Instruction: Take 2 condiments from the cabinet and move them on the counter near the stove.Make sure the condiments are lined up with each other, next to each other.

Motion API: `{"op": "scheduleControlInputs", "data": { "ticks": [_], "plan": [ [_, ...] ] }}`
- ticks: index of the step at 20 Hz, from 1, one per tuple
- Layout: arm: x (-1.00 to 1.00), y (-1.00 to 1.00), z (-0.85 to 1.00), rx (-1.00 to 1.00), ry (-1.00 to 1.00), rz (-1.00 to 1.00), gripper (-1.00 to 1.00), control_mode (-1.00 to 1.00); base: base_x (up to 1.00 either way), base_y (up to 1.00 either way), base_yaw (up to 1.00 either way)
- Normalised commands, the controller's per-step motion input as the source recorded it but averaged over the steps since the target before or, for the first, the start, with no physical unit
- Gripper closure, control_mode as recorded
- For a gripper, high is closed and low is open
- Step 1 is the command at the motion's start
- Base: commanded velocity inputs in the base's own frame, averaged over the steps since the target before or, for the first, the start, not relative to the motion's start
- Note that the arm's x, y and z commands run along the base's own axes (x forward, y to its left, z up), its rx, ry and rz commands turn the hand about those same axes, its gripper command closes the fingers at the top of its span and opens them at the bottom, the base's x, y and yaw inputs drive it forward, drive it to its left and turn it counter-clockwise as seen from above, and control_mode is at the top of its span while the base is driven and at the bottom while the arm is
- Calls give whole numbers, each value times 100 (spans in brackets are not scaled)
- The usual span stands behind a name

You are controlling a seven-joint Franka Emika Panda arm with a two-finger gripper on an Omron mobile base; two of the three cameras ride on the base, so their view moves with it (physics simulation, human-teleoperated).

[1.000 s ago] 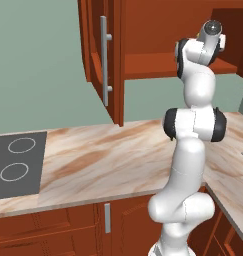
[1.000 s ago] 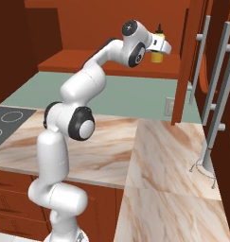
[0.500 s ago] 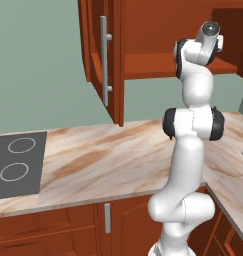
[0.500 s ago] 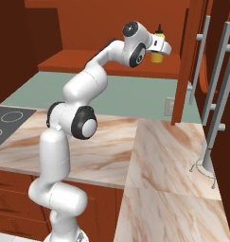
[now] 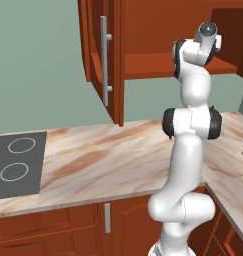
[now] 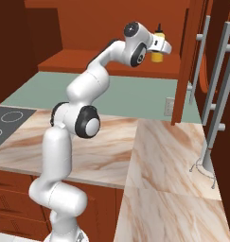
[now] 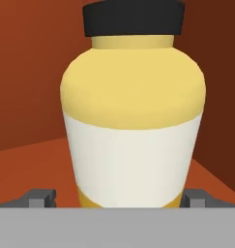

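Your claw point(image 7: 116, 201) is open wide, with one dark tip at the lower left of the hand view and the other at the lower right. It holds nothing. The yellow squeeze bottle point(image 7: 132, 114) stands upright between the two tips, very close to the camera, but you cannot tell if the tips touch it. The bottle has a white band around its middle and a black cap on top.

In the right base view, you see the bottle point(image 6: 157, 48) near the top of the frame, right of the middle, standing on the shelf point(image 6: 83, 64) inside the cabinet point(image 6: 192, 56). The hand is right up against it.

The cabinet door point(image 5: 100, 60) hangs open at the upper middle of the left base view. Below it lies the counter point(image 5: 108, 162), and the stove point(image 5: 15, 165) sits at the left edge.
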Motion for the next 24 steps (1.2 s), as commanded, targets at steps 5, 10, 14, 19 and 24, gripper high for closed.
{"op": "scheduleControlInputs", "data": {
  "ticks": [5,10,14,19,24],
  "plan": [
    [1,0,0,0,0,0,100,-100,0,0,0],
    [0,0,0,0,0,0,100,-100,0,0,0],
    [-13,-11,0,0,-2,0,100,-100,0,0,0],
    [-32,-5,0,0,-5,0,100,-100,0,0,0],
    [-56,0,0,0,-2,0,100,-100,0,0,0]
  ]
}}
